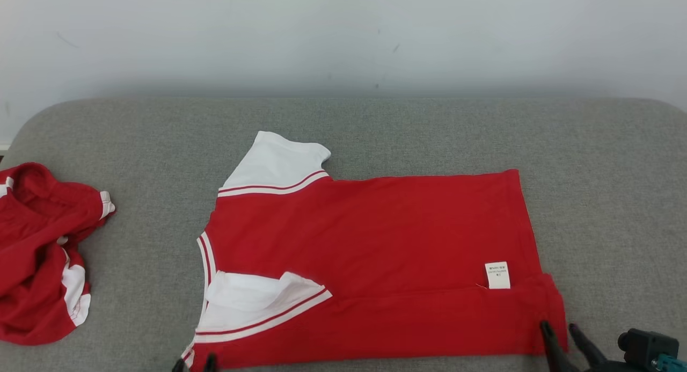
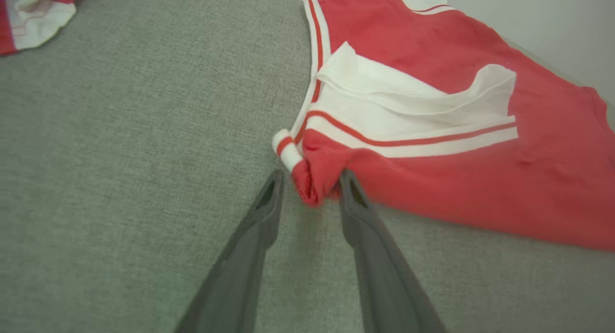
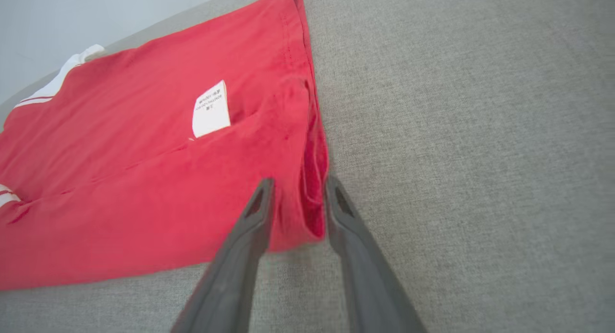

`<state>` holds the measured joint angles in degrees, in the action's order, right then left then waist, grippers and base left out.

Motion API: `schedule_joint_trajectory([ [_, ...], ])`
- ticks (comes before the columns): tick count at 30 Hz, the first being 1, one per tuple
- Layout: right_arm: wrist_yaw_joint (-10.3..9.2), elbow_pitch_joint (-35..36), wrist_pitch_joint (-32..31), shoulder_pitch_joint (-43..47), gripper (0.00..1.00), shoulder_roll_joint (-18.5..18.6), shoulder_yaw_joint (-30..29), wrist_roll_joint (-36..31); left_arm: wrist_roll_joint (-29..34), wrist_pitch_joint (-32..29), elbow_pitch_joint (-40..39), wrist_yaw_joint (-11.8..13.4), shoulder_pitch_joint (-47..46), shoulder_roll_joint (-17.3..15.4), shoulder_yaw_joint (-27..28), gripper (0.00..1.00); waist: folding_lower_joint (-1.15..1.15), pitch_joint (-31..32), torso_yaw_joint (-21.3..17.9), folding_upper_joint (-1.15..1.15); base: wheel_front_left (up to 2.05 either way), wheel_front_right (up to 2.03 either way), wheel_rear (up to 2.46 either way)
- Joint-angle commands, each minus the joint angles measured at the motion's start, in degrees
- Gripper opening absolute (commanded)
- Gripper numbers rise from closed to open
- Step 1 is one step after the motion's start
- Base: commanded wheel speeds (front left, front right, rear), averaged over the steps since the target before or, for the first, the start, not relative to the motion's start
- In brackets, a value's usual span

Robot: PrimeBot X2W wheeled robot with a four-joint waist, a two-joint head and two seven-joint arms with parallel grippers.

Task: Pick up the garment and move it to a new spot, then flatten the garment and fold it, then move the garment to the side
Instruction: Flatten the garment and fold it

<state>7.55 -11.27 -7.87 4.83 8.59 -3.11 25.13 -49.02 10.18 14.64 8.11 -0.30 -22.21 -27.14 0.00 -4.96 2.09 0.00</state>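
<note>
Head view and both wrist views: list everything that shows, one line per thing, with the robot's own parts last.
spread shirt: one, red with white sleeves and striped trim, flat at the middle of the surface, near edge folded over
crumpled garment: one, red and white, at the surface's left end
label: one, white, on the spread shirt near its right end
padded surface: one, grey, under both garments
wall: one, pale, behind the surface
left gripper: one, dark fingers, apart around the shirt's near left corner
right gripper: one, dark fingers, apart around the shirt's near right corner
</note>
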Motion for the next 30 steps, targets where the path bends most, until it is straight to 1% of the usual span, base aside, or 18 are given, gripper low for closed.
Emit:
schedule_joint_trajectory([
  [1,-0.14,1.6,-0.2,0.9,1.00,-0.6,-0.8,-0.8,0.3,0.4,-0.5,0.4,0.1,-0.3,0.2,1.00,0.00,0.1,-0.1,0.00,0.00,0.00,0.00],
  [4,-0.14,3.3,-0.3,1.4,1.00,-1.2,-1.5,-1.3,0.3,0.7,-1.5,0.9,0.5,-0.3,0.5,1.00,0.00,0.1,-0.3,0.00,0.00,0.00,0.00],
  [7,-0.14,6.5,0.3,1.6,1.00,-2.0,-2.5,-1.9,0.7,1.8,-4.3,1.6,1.0,-0.6,1.5,1.00,0.00,0.2,-0.6,0.00,0.00,0.00,0.00],
  [11,-0.14,9.6,1.6,0.2,1.00,-2.8,-2.8,-2.9,4.3,2.7,-7.6,3.5,-1.0,-2.6,1.5,1.00,0.00,0.2,-0.8,0.00,0.00,0.00,0.00],
  [14,-0.14,10.1,2.3,-2.0,1.00,-2.8,-2.5,-3.9,6.8,1.1,-9.5,3.5,-4.4,-4.3,0.4,1.00,0.00,-0.2,-1.0,0.00,0.00,0.00,0.00],
  [15,-0.14,10.2,2.4,-3.1,1.00,-2.9,-2.1,-4.1,7.7,0.1,-10.1,3.4,-5.8,-5.4,0.2,1.00,0.00,-0.5,-1.2,0.00,0.00,0.00,0.00],
  [20,-0.14,9.2,4.0,-10.8,1.00,-2.0,-0.7,-5.3,9.5,-4.9,-12.1,2.0,-16.5,-9.0,1.4,1.00,0.00,-4.1,-3.2,0.00,0.00,0.00,0.00],
  [23,-0.14,7.0,6.0,-16.2,1.00,-2.0,0.3,-6.1,8.5,-8.0,-11.2,0.6,-23.6,-10.2,2.5,1.00,0.00,-7.1,-4.8,0.00,0.00,0.00,0.00],
  [25,-0.14,5.1,7.5,-19.9,1.00,-2.4,1.2,-6.2,7.5,-9.9,-9.5,-0.6,-28.2,-10.2,3.5,1.00,0.00,-9.1,-6.0,0.00,0.00,0.00,0.00],
  [26,-0.14,3.8,8.0,-21.8,1.00,-2.6,2.0,-6.2,7.6,-10.9,-8.1,-1.4,-30.6,-11.0,3.7,1.00,0.00,-10.2,-6.8,0.00,0.00,0.00,0.00],
  [27,-0.14,2.6,8.7,-23.6,1.00,-2.7,2.7,-6.4,7.1,-11.5,-6.8,-2.1,-33.1,-11.0,4.1,1.00,0.00,-11.2,-7.5,0.00,0.00,0.00,0.00],
  [28,-0.14,1.3,9.4,-25.2,1.00,-2.8,3.2,-6.6,6.4,-12.5,-5.2,-2.9,-35.2,-10.7,4.0,1.00,0.00,-12.0,-8.0,0.00,0.00,0.00,0.00],
  [30,-0.14,-1.2,10.6,-28.5,1.00,-3.0,4.3,-6.6,7.2,-14.4,-1.9,-4.3,-39.5,-11.5,3.5,1.00,0.00,-13.7,-9.6,0.00,0.00,0.00,0.00],
])
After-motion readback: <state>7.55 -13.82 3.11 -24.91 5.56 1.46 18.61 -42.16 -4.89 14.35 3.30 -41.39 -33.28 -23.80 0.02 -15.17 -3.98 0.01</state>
